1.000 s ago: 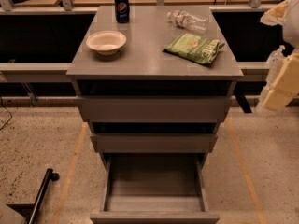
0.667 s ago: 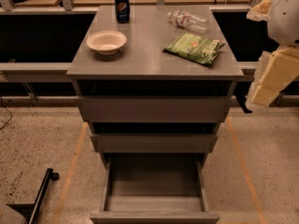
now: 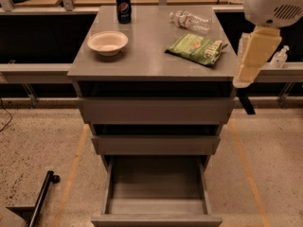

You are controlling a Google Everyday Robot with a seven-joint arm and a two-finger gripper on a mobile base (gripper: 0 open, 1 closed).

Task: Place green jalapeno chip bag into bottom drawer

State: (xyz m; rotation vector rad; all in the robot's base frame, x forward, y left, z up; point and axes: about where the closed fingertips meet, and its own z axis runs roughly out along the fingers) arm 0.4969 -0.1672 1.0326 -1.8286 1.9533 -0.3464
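Note:
The green jalapeno chip bag (image 3: pixel 195 48) lies flat on the grey cabinet top (image 3: pixel 150 60), at its right side. The bottom drawer (image 3: pixel 156 193) is pulled open toward me and its inside looks empty. My arm hangs at the cabinet's right edge: a white joint at the top right, with a cream link (image 3: pixel 255 51) under it. The open cream gripper (image 3: pixel 246 102) points down at the end of that link, high by the cabinet's right edge. It is higher than the bag, to its right, and not touching it.
A white bowl (image 3: pixel 107 42) sits at the left of the top, a dark soda can (image 3: pixel 123 6) at the back and a clear water bottle (image 3: pixel 191 20) behind the bag. The two upper drawers (image 3: pixel 156 110) stand slightly ajar. A black bar (image 3: pixel 40 197) lies on the floor at the left.
My arm has swung in from the right edge of view toward the cabinet's right edge. The bag, bowl, can, bottle and drawers have not moved.

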